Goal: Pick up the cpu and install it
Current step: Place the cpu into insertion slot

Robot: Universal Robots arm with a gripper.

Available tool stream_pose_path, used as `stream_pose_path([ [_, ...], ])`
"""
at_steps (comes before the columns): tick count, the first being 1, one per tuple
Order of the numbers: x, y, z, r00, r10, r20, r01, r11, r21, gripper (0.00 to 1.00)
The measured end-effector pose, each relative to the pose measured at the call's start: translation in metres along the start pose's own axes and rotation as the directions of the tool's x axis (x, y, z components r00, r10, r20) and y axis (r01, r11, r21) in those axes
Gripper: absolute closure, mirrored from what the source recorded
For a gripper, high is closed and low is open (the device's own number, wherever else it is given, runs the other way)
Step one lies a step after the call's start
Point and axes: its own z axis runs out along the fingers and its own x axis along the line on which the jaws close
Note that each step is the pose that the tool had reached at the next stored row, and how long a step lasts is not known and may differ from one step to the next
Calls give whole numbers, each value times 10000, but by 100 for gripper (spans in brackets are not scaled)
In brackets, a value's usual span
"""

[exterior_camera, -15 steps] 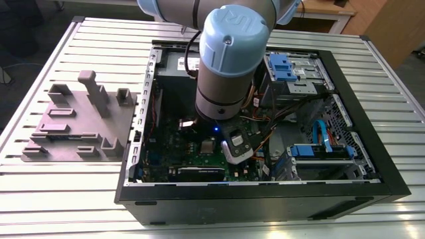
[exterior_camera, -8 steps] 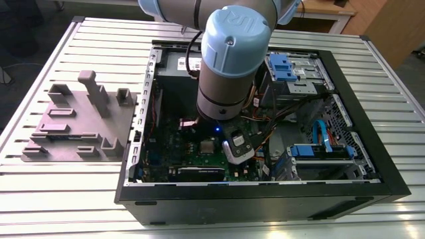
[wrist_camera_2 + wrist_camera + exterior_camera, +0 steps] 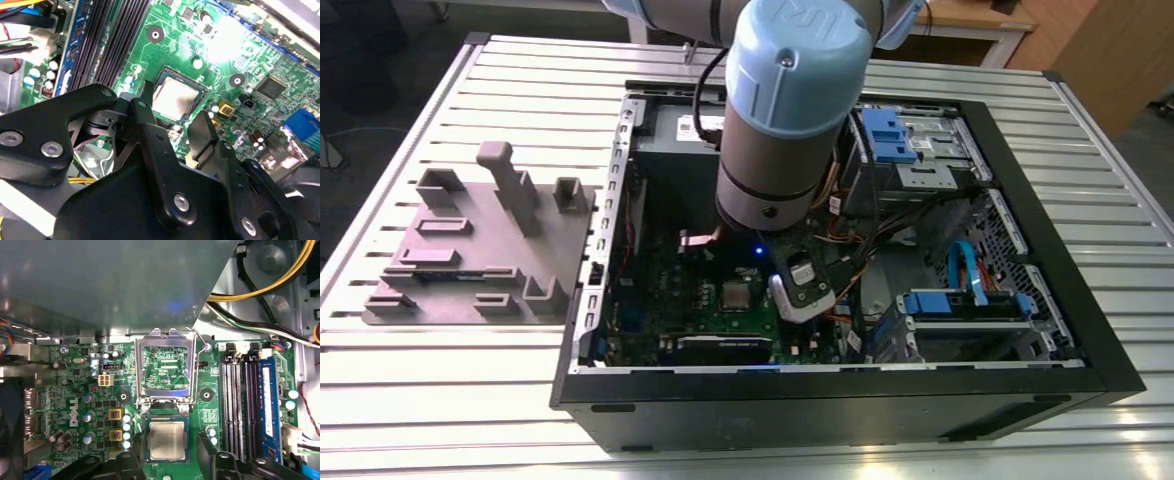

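Note:
The cpu [image 3: 167, 440] [image 3: 175, 98] is a small square chip with a silvery-grey top. It lies flat in the socket on the green motherboard [image 3: 75, 405], and in the exterior view the cpu [image 3: 738, 295] sits just beside the arm's wrist. My gripper [image 3: 167, 462] [image 3: 175, 112] hovers over it, open, with one black finger [image 3: 146, 100] on each side and nothing held. The fingers stand wider than the chip. The socket's metal load frame [image 3: 165, 365] is swung up and open beside the chip, its lever [image 3: 199, 340] released.
The arm [image 3: 781, 120] reaches down into the open black computer case [image 3: 854, 400]. Black memory slots [image 3: 240, 400] and a blue one [image 3: 265, 405] run beside the socket. Yellow and black cables [image 3: 270, 285] cross nearby. Blue drive cages [image 3: 961, 305] stand inside; a grey fixture [image 3: 480, 250] sits on the table.

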Motion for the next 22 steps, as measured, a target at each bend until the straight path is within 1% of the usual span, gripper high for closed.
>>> stream_pose_path([
  [1,1,2,-19,10000,0,0,0,10000,0,47],
  [3,2,5,-56,10000,0,-1,0,10000,0,60],
  [4,3,6,-75,10000,0,-1,0,10000,0,60],
  [5,3,8,-95,10000,0,-1,0,10000,0,65],
  [6,4,9,-113,10000,0,-1,0,10000,0,65],
  [7,4,10,-129,10000,0,-1,0,10000,0,71],
  [9,5,11,-142,10000,0,-1,0,10000,-1,83],
  [10,5,12,-142,10000,0,0,0,10000,-3,83],
  [11,5,12,-142,10000,-1,0,1,10000,-3,89],
  [13,5,11,-145,10000,0,-2,0,10000,0,90],
  [21,5,11,-143,10000,0,-2,0,10000,1,90],
  [22,5,11,-142,10000,0,-1,0,10000,2,89],
])
